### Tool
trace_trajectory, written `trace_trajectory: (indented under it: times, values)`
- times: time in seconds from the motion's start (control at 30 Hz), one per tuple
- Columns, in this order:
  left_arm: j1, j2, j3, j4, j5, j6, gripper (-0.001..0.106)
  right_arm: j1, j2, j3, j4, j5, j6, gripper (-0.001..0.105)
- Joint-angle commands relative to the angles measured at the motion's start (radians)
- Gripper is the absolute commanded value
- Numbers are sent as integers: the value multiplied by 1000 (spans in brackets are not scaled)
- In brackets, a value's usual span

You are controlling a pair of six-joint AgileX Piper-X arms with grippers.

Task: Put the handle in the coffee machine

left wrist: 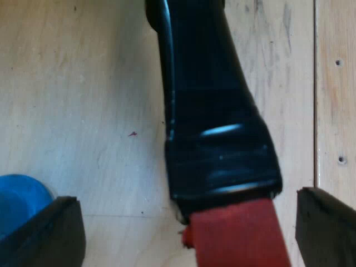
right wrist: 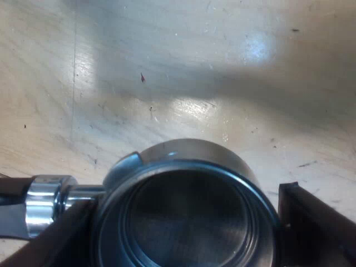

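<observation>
- Across the pale wooden desk (left wrist: pixel 72 83), noted scuffs and a board seam beneath the holder (right wrist: pixel 183 228).
- Found the holder over the desk, basket mouth up and empty; cannot tell whether resting or lifted.
- Recorded right gripper (right wrist: pixel 189 194) clamped on the holder's basket, pressing both sides, with the metal neck (right wrist: pixel 47 203) leading off past it.
- Recorded left gripper (left wrist: pixel 186 200) spread wide astride the holder's dark handle (left wrist: pixel 206 100), where the black part meets the red end (left wrist: pixel 239 233), touching neither side.
- Logged blue tamper (left wrist: pixel 19 197) close by the left gripper, apart from the holder's handle.
- Judged step in hand: securing the handle ahead of the carry to the coffee machine.
- Recommended: centre the handle in the gap; close on the black part rather than the red end; keep the basket level; release the basket only once the handle grip is firm; steer wide of the tamper.
</observation>
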Motion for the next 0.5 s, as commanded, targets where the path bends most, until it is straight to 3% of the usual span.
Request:
trace_trajectory:
  times: [0.03, 0.13, 0.27, 0.33, 0.5]
  values:
    - [-5, -2, -2, -1, -11, 0, 78, 3, -21, -11, -8, -25, -1, 0]
    - [-5, -2, -2, -1, -11, 0, 75, 3, -21, -11, -8, -25, -1, 0]
    - [-5, -2, -2, -1, -11, 0, 59, 3, -21, -11, -8, -25, -1, 0]
    - [-5, -2, -2, -1, -11, 0, 55, 3, -21, -11, -8, -25, -1, 0]
    - [-5, -2, -2, -12, 3, 0, 54, 3, -21, -11, -8, -25, -1, 0]
